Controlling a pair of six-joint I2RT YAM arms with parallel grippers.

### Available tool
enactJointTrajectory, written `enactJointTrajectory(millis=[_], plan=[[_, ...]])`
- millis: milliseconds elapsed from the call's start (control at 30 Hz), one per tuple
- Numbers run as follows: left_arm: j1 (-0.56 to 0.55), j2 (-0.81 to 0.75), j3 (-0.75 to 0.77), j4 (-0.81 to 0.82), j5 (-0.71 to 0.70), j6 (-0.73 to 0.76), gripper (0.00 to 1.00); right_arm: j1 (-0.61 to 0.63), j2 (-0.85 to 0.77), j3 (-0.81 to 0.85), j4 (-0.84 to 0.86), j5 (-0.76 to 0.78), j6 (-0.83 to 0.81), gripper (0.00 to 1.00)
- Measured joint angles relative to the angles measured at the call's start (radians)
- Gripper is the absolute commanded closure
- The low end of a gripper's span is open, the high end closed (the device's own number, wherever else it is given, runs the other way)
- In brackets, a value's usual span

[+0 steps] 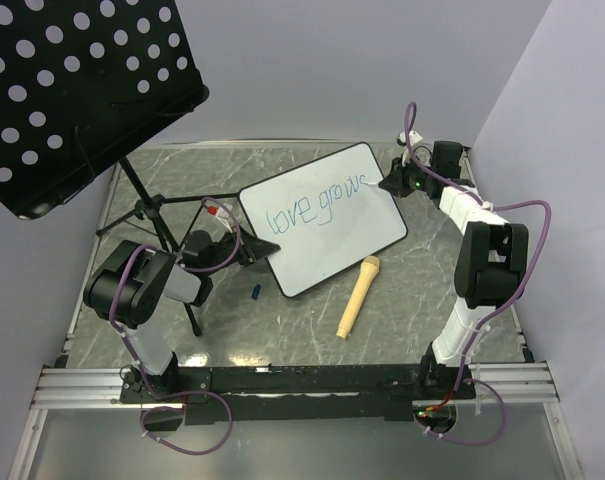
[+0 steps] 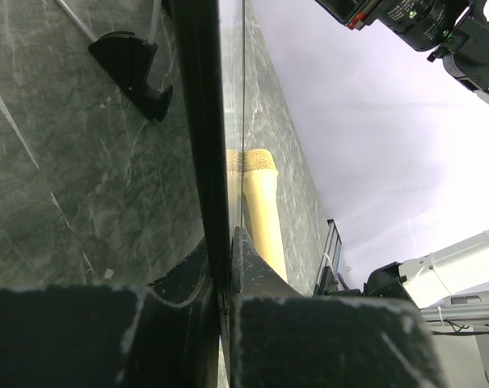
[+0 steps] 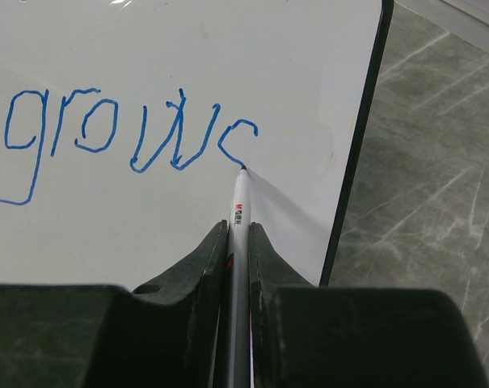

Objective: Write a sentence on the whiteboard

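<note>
- The whiteboard point(image 1: 322, 220) is held up at a slant above the middle of the grey marbled bench point(image 1: 432, 300), with its writing face up toward the overhead camera
- The left tool point(image 2: 225, 259) is clamped on the board's black rim at the left short edge; the left wrist view shows the board edge-on with one finger on each face
- The right tool point(image 3: 238, 238) is pinched tight around a marker point(image 3: 239, 212), with the barrel between both fingers and the blue tip touching the board
- The sentence point(image 1: 317, 207), in thin blue letters, reads "love grow" followed by a curved stroke, all on one line
- The marker tip rests at the lower end of that stroke, close to the board's right rim
- A tan microphone point(image 1: 358, 297) lies on the bench just beside the board's near long edge, apart from both arms
- A small blue cap-like object point(image 1: 254, 292) sits on the bench near the left tool
- A black perforated music stand point(image 1: 72, 90) on a tripod rises at the far left
</note>
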Motion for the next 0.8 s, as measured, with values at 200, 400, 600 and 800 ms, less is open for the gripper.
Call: enactJointTrajectory(millis=[200,400,600,800], plan=[[0.0,0.0,0.0,0.0,0.0,0.001,0.99,-0.002,-0.004,-0.003,-0.009,0.003,-0.015,1.0],[0.0,0.0,0.0,-0.002,0.0,-0.002,0.99,-0.003,-0.017,-0.029,-0.011,0.003,-0.03,1.0],[0.0,0.0,0.0,-0.002,0.0,-0.001,0.99,-0.003,-0.033,-0.054,-0.016,0.0,-0.038,1.0],[0.0,0.0,0.0,-0.002,0.0,-0.001,0.99,-0.002,-0.039,-0.062,-0.023,-0.01,-0.038,1.0]])
